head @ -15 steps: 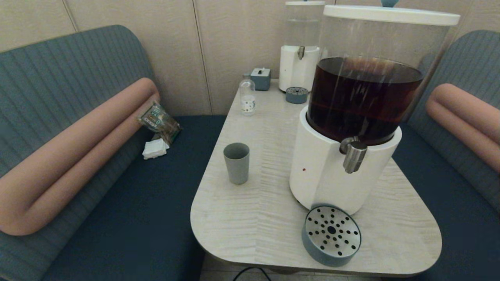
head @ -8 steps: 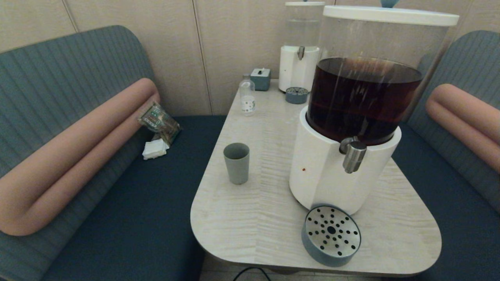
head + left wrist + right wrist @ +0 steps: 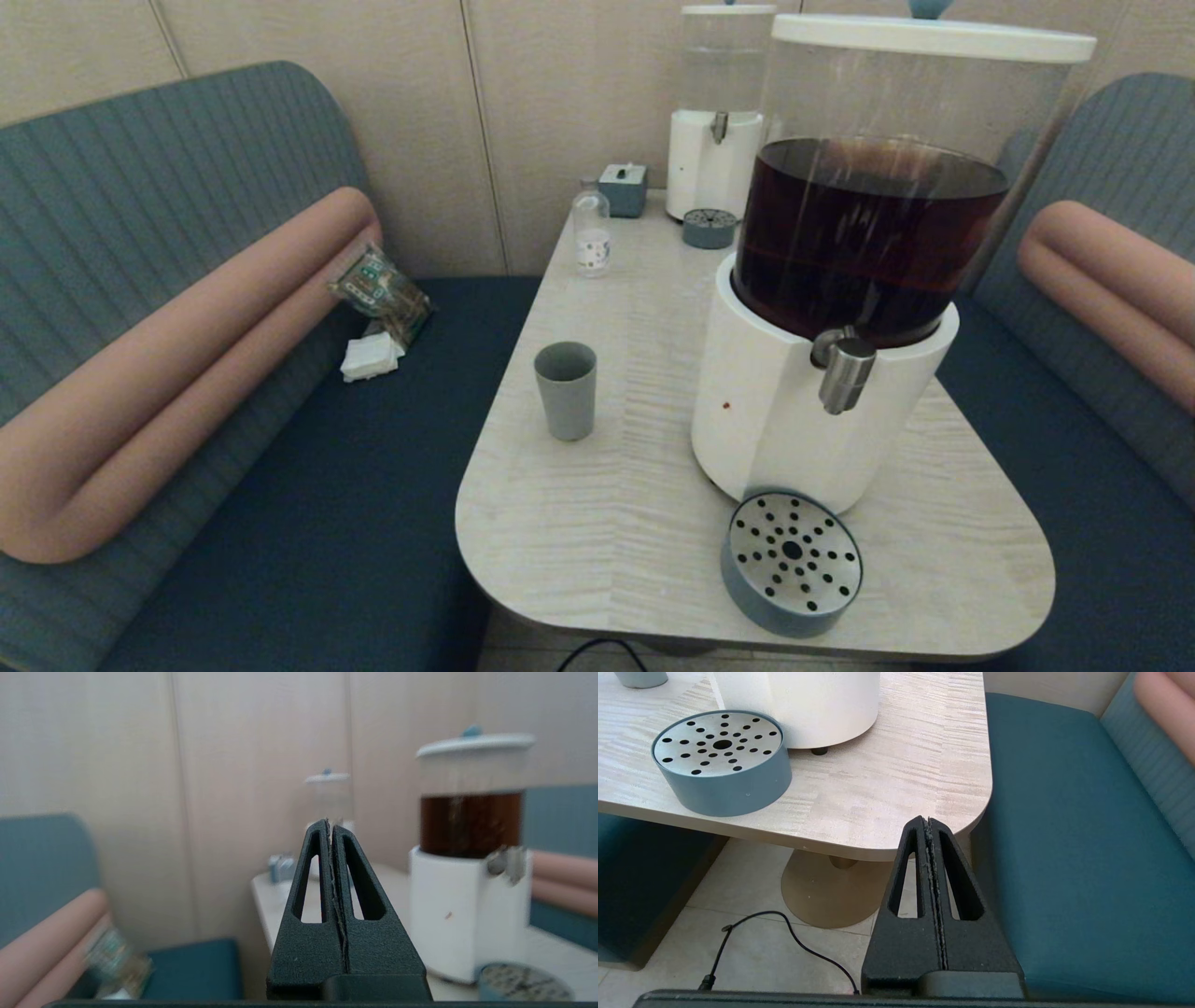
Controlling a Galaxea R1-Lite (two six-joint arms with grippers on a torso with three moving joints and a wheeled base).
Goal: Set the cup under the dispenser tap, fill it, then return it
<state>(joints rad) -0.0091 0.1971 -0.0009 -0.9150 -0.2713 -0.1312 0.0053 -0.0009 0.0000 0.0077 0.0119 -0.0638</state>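
Grey-blue and empty, the cup (image 3: 565, 389) stands upright on the pale wood surface (image 3: 616, 523), left of the large dispenser (image 3: 822, 411) and well apart from its steel tap (image 3: 846, 373). The drip tray (image 3: 792, 563) sits below that tap. Left end effector (image 3: 331, 828) is clenched on nothing, level with the dispenser. Right end effector (image 3: 928, 823), clenched too, hangs below the surface's edge near the dispenser.

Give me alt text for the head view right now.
A grey-blue cup stands upright on the pale table, left of the dark-liquid dispenser, whose tap overhangs a perforated drip tray. No hand is visible.
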